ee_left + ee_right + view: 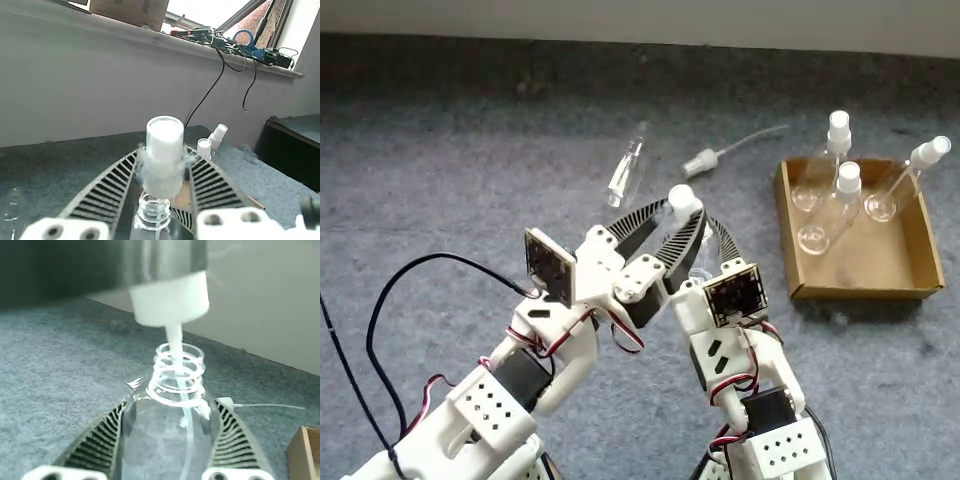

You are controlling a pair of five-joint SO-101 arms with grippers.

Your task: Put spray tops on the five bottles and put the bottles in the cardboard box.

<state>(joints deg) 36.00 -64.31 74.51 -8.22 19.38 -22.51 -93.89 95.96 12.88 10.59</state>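
Observation:
My left gripper [164,161] is shut on a white spray top [164,145] and holds it upright just above the open threaded neck of a clear bottle [152,212]. My right gripper [170,412] is shut on that clear bottle [167,440], and the top's thin tube runs down into the neck. In the high view both grippers meet mid-table, with the spray top [683,198] between them. A second clear bottle [627,170] lies capless on the carpet beyond them. A loose spray top [703,160] with a long tube lies near it.
The cardboard box [910,272] sits at the right and holds three capped bottles [828,170]. Grey carpet covers the table, and a wall runs along the far edge. A black cable [415,272] loops beside the left arm.

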